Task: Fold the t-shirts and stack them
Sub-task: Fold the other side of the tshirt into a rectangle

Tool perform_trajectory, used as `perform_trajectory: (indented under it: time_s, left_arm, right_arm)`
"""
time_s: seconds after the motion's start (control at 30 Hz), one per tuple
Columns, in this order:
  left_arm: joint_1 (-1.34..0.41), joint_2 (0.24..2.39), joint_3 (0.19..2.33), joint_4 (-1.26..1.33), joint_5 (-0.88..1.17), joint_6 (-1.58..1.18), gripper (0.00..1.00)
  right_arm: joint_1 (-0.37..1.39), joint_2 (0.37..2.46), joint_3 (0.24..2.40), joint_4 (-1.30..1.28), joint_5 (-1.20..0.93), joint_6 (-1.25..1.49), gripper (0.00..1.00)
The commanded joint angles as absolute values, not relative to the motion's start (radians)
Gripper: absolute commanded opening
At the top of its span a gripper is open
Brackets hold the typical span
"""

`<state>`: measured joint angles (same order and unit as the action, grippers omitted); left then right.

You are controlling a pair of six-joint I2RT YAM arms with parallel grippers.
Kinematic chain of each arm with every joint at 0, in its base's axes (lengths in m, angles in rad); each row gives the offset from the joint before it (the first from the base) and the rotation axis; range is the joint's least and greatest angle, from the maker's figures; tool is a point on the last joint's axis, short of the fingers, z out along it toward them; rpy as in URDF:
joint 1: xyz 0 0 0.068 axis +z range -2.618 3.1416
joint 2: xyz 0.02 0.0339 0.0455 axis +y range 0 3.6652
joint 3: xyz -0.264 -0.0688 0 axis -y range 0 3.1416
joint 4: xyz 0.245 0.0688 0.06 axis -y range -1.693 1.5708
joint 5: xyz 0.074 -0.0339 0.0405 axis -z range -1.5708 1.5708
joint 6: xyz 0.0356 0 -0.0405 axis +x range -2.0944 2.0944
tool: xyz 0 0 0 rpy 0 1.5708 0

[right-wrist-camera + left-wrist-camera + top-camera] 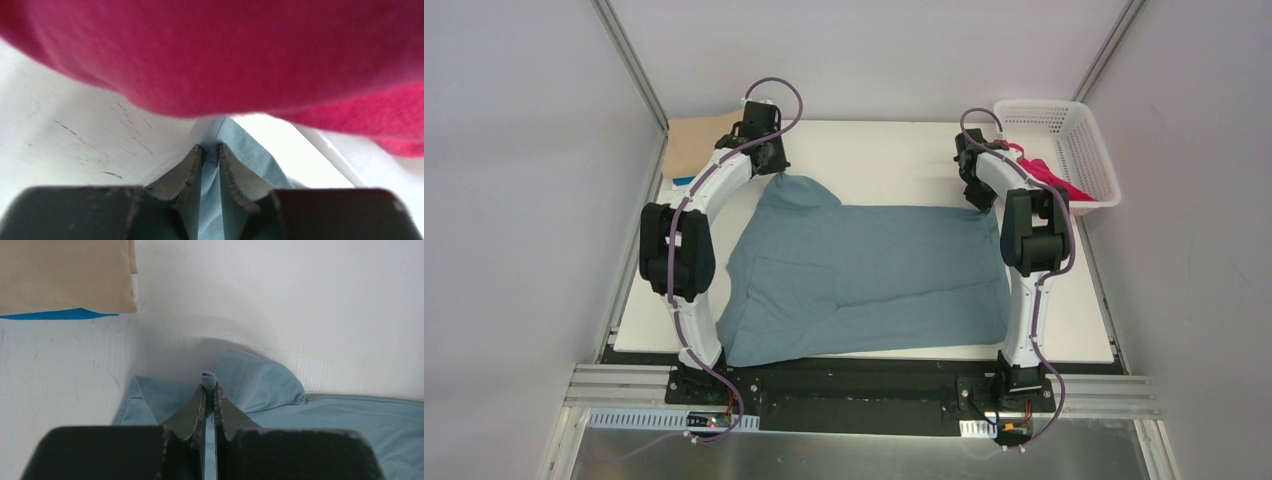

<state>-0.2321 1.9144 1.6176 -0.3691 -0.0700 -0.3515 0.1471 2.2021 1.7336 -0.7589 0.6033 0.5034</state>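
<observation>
A dusty teal-blue t-shirt (864,275) lies spread over the white table. My left gripper (776,170) is shut on its far left corner, and a pinch of cloth (208,379) pokes out between the fingertips. My right gripper (980,195) is closing on the shirt's far right edge (240,145). A magenta-red t-shirt (1049,175) hangs out of the white basket and fills the top of the right wrist view (225,50). A folded tan t-shirt (699,140) lies at the far left corner on a bright blue t-shirt (55,315).
A white lattice basket (1074,130) stands at the far right corner of the table. The table's near edge (864,352) meets a black base rail. Grey walls close in on both sides.
</observation>
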Motion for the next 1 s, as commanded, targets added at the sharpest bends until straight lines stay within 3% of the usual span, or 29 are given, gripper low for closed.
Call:
perform_trajectory:
  time_s: [0.0,0.13,0.4,0.67,0.97]
  left_arm:
    - [-0.245,1.837,1.598,-0.332,-0.089,-0.358,0.0]
    - [-0.245,1.819,1.584,-0.33,-0.089,-0.361,0.0]
    - [-0.262,1.645,1.427,-0.33,-0.122,-0.407,0.0]
    - [-0.354,1.317,1.117,-0.347,-0.195,-0.542,0.0]
    - [-0.464,1.009,0.946,-0.542,-0.211,-0.696,0.0]
  right_arm:
    - [0.14,2.227,1.795,-0.798,0.639,0.496,0.15]
    - [0.141,2.213,1.794,-0.796,0.637,0.493,0.0]
    - [0.181,2.066,1.681,-0.72,0.621,0.465,0.0]
    - [0.185,1.913,1.506,-0.684,0.57,0.48,0.0]
    - [0.185,1.808,1.393,-0.673,0.563,0.471,0.0]
